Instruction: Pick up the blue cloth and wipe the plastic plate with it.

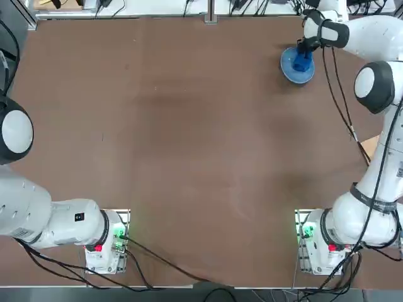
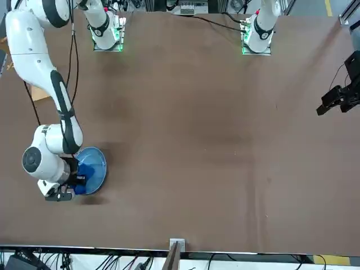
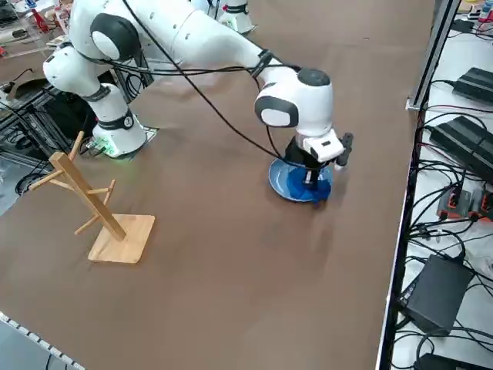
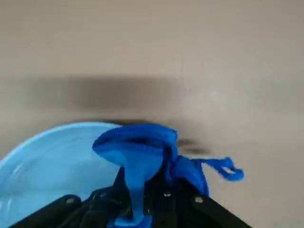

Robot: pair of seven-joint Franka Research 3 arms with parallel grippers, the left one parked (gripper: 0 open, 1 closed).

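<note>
well, you look to be in the wiping step: the blue cloth (image 4: 142,149) is in your grip and over the plastic plate (image 4: 52,166). the right tool (image 4: 137,197) has its fingers closed on a bunched fold of it, with a loose loop hanging out to one side.

next, you probably want to sweep the fabric across the face of the plate with light, even pressure, keeping the fingertips off the plastic. the plate seems tipped, with a dark shadow beside it, so pressing hard near the rim could tilt it further or push it along; whether any of its rim is off the bench (image 1: 189,157), you cannot tell.

the plate lies near the bench's far edge, toward the far right corner, just beside and partly beneath the tool. the cloth sits right at the fingers, covering part of the plate.
</note>
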